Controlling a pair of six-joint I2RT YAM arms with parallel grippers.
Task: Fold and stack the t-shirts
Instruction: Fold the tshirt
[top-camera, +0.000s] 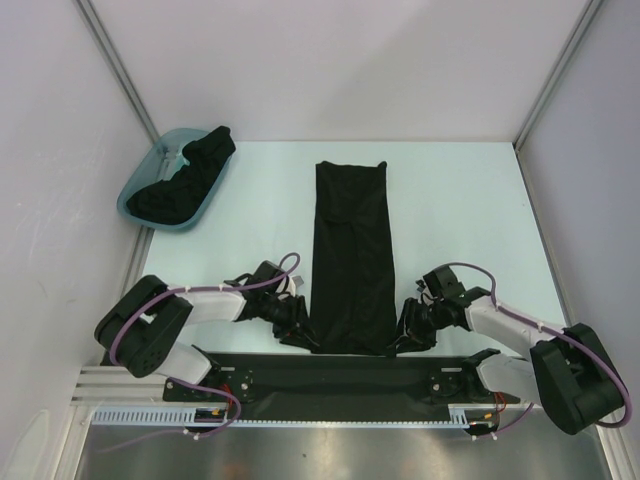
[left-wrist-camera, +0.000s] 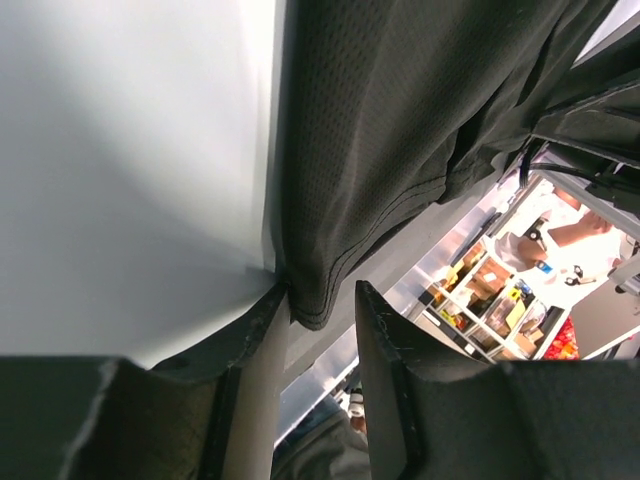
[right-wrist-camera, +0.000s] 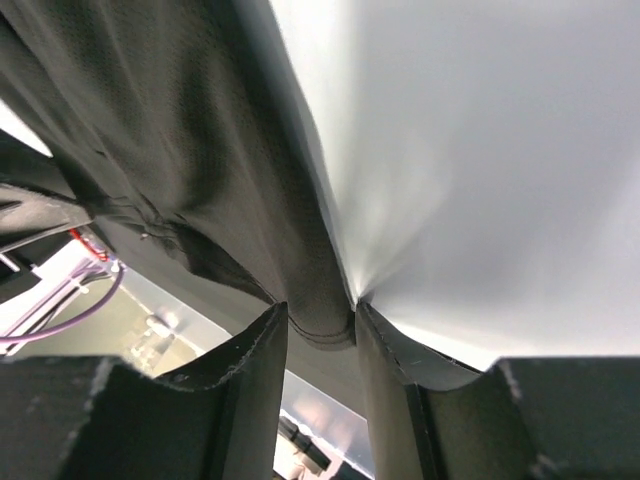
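One shirt (top-camera: 352, 260) is laid out as a long narrow strip down the middle of the worktop (top-camera: 470, 200), running from near the far edge to the near edge. More black cloth (top-camera: 190, 175) is heaped in the tub (top-camera: 137, 200) at the far left corner.

The cloth is judged to be light, limp and matte. No shape will be held by it, a sag is to be expected between two holds, and the layers of the strip may slide over one another when raised. It is best taken at the two near corners, at the hem, where the stitching gives a firmer edge. All layers should be caught together and both corners lifted evenly.

The left gripper (left-wrist-camera: 320, 300) is set at the near left corner of the strip. Its fingers are parted and the hemmed corner lies between them, against one finger (left-wrist-camera: 262, 340). A sliver of light is seen beside the other finger, so nothing is pinched. The right gripper (right-wrist-camera: 320, 318) is set at the near right corner. The gap between its fingers is filled by cloth, but whether that cloth is squeezed cannot be told.

The sleeves and the number of layers in the strip are not shown. The heap in the tub cannot be counted as separate shirts. From above, both near corners are covered by the grippers, and the strip's end merges with the dark rail (top-camera: 340, 375) at the near edge, so its outline there is hard to make out. Only part of the strip is caught by each wrist view.
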